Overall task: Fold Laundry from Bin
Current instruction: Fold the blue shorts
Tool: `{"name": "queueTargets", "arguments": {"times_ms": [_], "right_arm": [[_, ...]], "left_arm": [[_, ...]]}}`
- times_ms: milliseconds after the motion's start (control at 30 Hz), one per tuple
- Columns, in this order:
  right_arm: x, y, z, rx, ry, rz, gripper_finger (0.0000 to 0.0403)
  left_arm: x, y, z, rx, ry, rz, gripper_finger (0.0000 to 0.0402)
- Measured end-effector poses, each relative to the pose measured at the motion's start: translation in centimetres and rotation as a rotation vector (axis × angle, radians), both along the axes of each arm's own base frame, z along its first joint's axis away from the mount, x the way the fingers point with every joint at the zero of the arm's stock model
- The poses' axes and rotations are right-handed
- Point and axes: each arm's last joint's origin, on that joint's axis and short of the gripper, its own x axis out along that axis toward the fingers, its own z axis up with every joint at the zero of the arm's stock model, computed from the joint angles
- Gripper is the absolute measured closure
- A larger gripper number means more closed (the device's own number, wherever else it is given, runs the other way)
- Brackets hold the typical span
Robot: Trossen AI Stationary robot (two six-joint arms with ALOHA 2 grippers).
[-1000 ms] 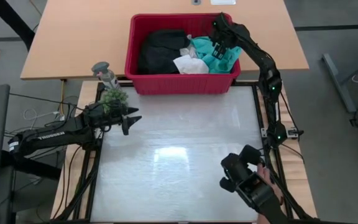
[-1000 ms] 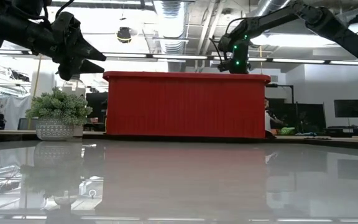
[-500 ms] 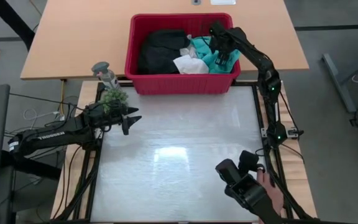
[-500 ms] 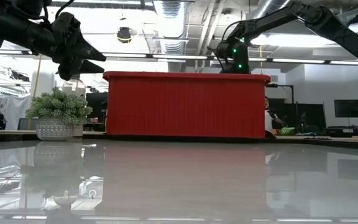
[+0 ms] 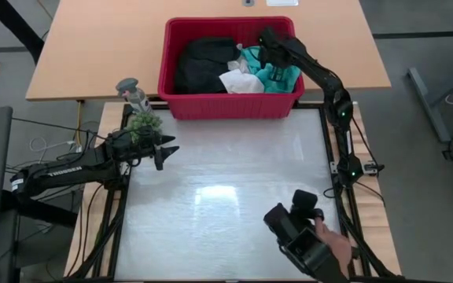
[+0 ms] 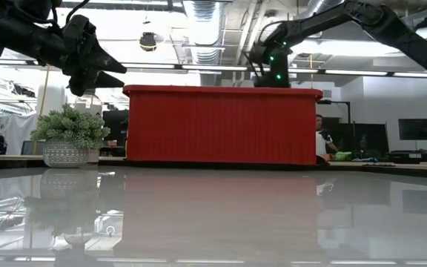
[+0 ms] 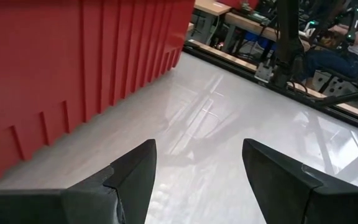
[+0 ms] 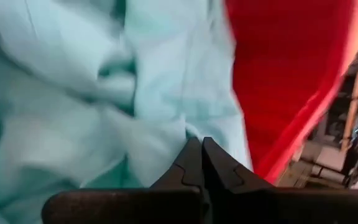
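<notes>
The red bin stands at the table's far edge and holds a black garment, a small white cloth and a teal garment. My right gripper reaches down into the bin's right half, shut at the teal garment; in the low view the bin wall hides its fingers. My left gripper waits open above the table's left side, near the bin's front wall, with nothing between its fingers. My right gripper pinches a small fold of the teal garment at its fingertips, which come slanting down from the table's right side. One layer or several, I cannot tell. The garment lies bunched in the bin against the red right wall.
A small potted plant and a grey-topped bottle stand at the far left beside the bin. A person's hand with a dark device reaches over the near right corner. The middle of the glossy white table holds nothing.
My right gripper has shifted a little toward the table's left over the teal garment, rolled about its own line and shut. The person's hand with the dark device has moved left along the near edge. My left arm has kept still.
</notes>
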Motion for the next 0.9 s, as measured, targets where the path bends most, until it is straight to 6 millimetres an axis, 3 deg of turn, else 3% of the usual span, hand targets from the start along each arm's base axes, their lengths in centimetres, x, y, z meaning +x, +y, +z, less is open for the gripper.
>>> {"name": "queueTargets", "arguments": {"times_ms": [233, 433, 633, 900], "right_arm": [[1.9, 1.6, 4.6, -0.173, -0.173, 0.102, 0.0382], [2.6, 5.2, 9.1, -0.245, -0.373, 0.225, 0.0382], [2.9, 11.1, 14.2, -0.254, -0.643, 0.427, 0.0382], [1.9, 21.2, 20.4, -0.251, -0.92, 0.743, 0.0382]], "left_arm": [[0.0, 0.0, 0.0, 0.0, 0.003, 0.002, 0.0173], [0.0, 0.1, 0.0, 0.022, 0.012, 0.034, 0.0173], [-0.1, 0.1, 0.0, 0.025, 0.01, 0.041, 0.0173], [-0.1, 0.2, 0.0, 0.065, 0.027, 0.073, 0.0173]]}}
